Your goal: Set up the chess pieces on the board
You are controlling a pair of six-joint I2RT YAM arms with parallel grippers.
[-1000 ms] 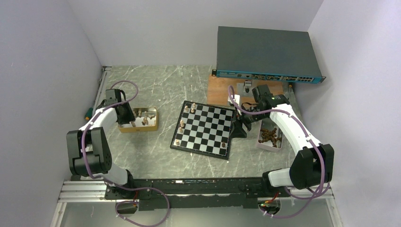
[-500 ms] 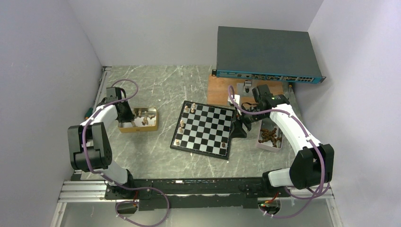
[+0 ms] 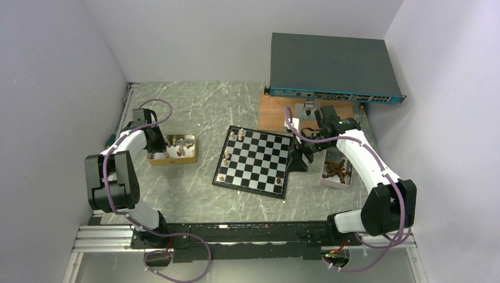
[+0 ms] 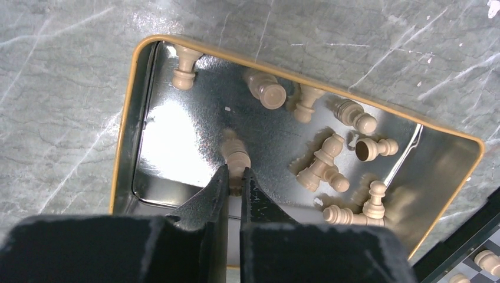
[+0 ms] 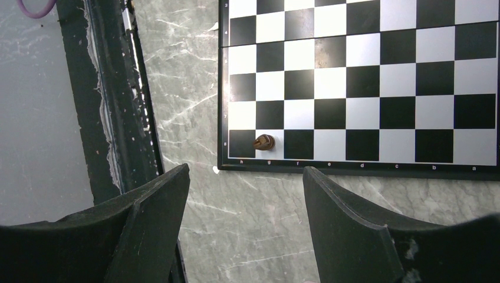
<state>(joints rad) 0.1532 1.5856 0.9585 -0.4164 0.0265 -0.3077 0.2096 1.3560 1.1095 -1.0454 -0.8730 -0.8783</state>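
Pinching a tan piece (image 4: 234, 154) in the tin (image 4: 125, 130)

The left end effector (image 4: 234, 172) is clenched on that piece. The right end effector (image 5: 244, 174) hangs spread wide over the table (image 5: 236, 236), beside the board (image 5: 354, 88) and a dark piece (image 5: 263, 141).

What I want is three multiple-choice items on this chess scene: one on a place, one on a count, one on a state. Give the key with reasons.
1. The toppled light pieces lie: A on the board; B in the tin; C in the right gripper.
2. On the board, in the right wrist view, the dark pieces number: A none; B four; C one.
3. The right gripper is: A open and empty; B shut on a pawn; C shut on the board.

Key: 1 B, they lie inside the gold-rimmed tin. 2 C, a single one stands on the edge row. 3 A, its fingers stand wide apart, nothing between.
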